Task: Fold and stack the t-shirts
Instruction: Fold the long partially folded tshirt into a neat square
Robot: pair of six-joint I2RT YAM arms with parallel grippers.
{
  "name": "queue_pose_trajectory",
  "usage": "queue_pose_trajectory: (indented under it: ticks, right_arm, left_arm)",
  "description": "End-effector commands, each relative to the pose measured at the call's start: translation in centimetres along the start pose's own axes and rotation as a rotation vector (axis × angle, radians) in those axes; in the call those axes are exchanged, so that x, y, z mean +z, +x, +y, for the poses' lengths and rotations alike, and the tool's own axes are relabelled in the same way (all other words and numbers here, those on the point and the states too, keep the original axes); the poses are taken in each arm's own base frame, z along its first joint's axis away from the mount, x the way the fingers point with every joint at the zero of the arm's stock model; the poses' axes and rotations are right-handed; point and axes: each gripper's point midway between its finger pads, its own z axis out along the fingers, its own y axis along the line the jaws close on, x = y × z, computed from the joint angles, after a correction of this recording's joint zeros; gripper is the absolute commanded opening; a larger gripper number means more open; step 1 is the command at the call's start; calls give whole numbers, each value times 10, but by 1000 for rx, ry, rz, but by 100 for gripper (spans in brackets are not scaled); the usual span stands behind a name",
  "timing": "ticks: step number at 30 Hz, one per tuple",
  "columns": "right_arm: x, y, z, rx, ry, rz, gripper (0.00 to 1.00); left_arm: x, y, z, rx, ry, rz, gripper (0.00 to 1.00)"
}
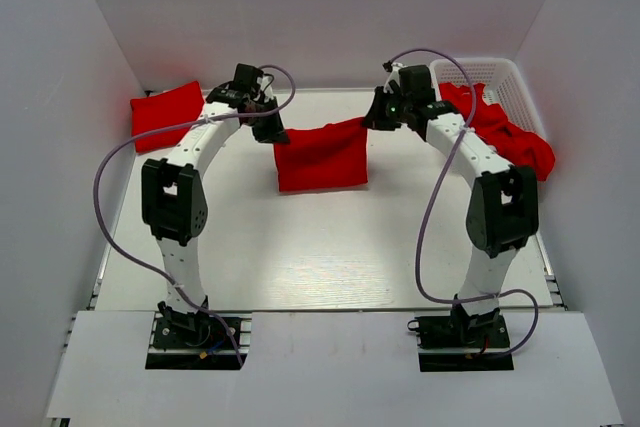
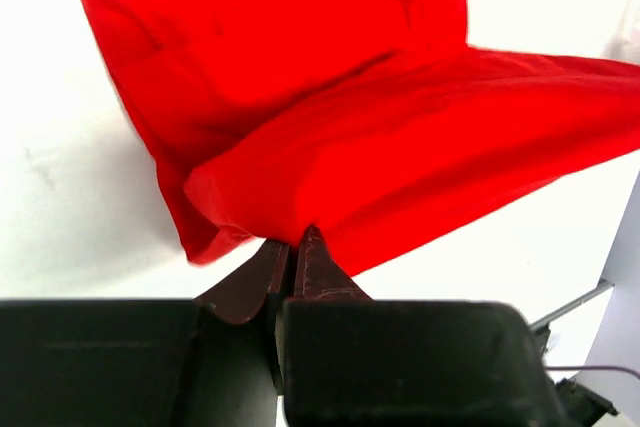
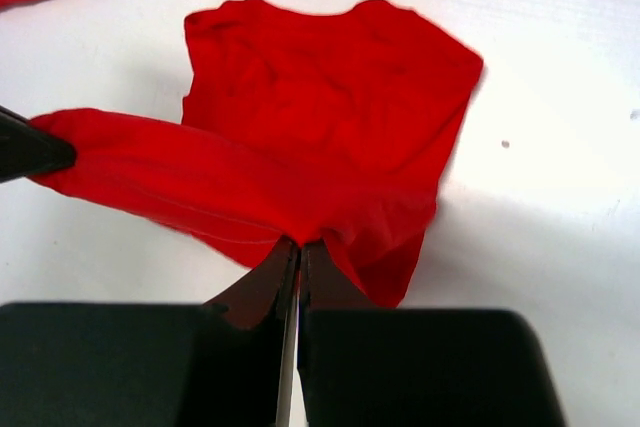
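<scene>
Red t-shirt (image 1: 320, 155), soft and creased, hung as a slack rectangle near the counter's (image 1: 330, 257) far edge, its top corners clamped tight in the left gripper (image 2: 295, 239) and right gripper (image 3: 298, 244). A folded shirt (image 1: 165, 112) lay in the far left corner.

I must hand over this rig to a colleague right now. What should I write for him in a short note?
Left gripper: shut on one end of the held t-shirt.
Right gripper: shut on the other end of the same edge.
That edge is lifted at the far middle; the rest lies on the table.
Done: a folded pile at the far left.
Left: finish this fold and stack it. More t-shirts wait in the white basket.
</scene>
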Motion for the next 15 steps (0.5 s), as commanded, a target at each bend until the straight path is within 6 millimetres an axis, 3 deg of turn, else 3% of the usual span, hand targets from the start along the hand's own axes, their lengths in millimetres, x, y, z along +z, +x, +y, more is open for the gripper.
queue_pose_trajectory:
  ticks: [1,2,3,5,6,11,12,13,15]
  right_arm:
    - [14,-18,-11,-24,7,-7,0]
    - [14,-28,-11,-25,7,-24,0]
    - [15,-36,-9,-32,3,-40,0]
    - [29,-34,-17,-23,10,-24,0]
    - [31,-42,-17,-24,8,-40,0]
    - [53,-42,-29,17,19,-18,0]
    - [55,-42,-30,22,15,-16,0]
    - [69,-29,-39,34,21,21,0]
    - [70,-38,-35,41,6,10,0]
  left_arm:
    - [6,-18,-2,13,38,-28,1]
    - [11,-19,6,-1,27,-19,1]
    - [12,-28,0,9,50,-38,1]
    - [23,-36,6,-2,41,-33,1]
    - [25,-39,10,-10,37,-36,1]
    - [37,-59,8,0,70,-72,4]
    - [44,-56,10,-3,77,-57,4]
    - [44,-54,11,-8,72,-46,4]
    - [50,-51,20,-22,60,-32,4]
